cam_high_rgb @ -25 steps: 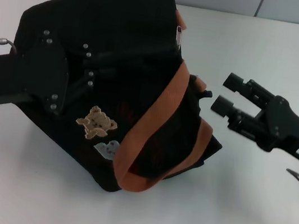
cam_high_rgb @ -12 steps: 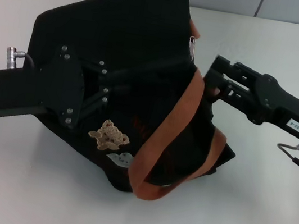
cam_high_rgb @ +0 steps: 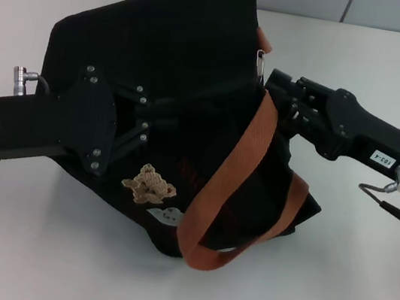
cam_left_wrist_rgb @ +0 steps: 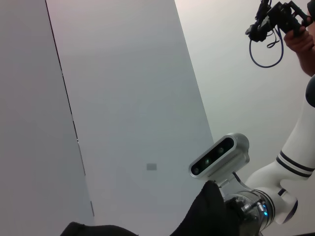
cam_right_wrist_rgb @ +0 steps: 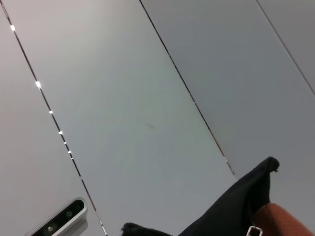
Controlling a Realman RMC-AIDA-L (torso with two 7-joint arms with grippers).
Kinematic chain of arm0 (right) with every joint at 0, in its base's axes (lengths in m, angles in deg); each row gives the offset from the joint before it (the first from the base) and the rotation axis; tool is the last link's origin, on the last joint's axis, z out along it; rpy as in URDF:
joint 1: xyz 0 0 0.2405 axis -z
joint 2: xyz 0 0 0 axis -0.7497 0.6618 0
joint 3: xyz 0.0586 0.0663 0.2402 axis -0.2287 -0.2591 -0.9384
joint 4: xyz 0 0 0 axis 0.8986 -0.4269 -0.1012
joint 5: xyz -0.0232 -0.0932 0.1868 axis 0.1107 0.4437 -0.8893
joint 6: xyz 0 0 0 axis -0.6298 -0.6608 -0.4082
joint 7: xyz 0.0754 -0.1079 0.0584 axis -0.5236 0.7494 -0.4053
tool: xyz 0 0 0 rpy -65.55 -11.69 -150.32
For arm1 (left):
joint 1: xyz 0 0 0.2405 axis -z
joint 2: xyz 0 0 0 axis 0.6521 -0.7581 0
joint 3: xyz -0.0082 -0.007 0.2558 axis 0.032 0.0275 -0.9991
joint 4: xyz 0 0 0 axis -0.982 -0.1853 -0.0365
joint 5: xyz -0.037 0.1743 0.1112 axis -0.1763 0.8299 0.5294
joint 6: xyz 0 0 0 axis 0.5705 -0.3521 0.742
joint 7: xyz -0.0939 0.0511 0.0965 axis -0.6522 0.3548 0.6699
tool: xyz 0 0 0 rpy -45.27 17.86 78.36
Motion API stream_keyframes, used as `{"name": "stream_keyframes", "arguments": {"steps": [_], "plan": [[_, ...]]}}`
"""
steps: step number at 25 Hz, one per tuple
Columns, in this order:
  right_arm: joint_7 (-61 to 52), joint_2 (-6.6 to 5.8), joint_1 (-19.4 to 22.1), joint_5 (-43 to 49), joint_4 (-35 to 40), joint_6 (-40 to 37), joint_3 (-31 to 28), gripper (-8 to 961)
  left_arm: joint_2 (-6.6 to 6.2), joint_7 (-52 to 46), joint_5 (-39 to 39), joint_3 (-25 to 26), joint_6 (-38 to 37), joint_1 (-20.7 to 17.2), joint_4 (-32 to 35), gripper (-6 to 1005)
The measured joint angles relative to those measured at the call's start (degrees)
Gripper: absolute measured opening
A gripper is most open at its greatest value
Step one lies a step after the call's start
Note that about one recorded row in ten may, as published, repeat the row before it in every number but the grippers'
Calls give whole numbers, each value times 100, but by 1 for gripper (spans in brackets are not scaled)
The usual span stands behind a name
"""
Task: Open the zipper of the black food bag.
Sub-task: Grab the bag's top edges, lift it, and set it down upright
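Note:
The black food bag (cam_high_rgb: pixel 178 48) lies tilted on the white table, bear patches (cam_high_rgb: pixel 150 184) facing me and orange-brown handles (cam_high_rgb: pixel 231 170) draped over its right side. The zipper's silver pull tab (cam_high_rgb: pixel 261 59) hangs at the bag's upper right edge. My left gripper (cam_high_rgb: pixel 143 122) comes in from the left and grips the bag's front fabric. My right gripper (cam_high_rgb: pixel 278 98) reaches in from the right, open, with its fingertips against the bag's edge just below the pull tab. In the right wrist view, black bag fabric (cam_right_wrist_rgb: pixel 231 206) and an orange strap (cam_right_wrist_rgb: pixel 280 221) show.
Bare white table (cam_high_rgb: pixel 347 280) surrounds the bag, with a grey wall strip behind. A cable (cam_high_rgb: pixel 389 207) hangs under my right wrist. The left wrist view shows wall panels, the robot's right wrist camera (cam_left_wrist_rgb: pixel 219 155) and some black fabric (cam_left_wrist_rgb: pixel 206 216).
The left gripper carried the bag to the right and slightly down. The right gripper moved left from open table to the bag's edge beside the pull tab.

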Motion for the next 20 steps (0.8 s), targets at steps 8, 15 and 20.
{"name": "stream_keyframes", "arguments": {"steps": [8,15,20], "plan": [[64,0,-1,3,5,30,307,350,7,15,8,-5,3,30,-85,71],[152,2,158,23,-27,415,427,351,3,33,6,-5,-1,13,-122,70],[198,13,126,-29,-307,760,372,351,0,59,7,-4,3,21,-137,70]]}}
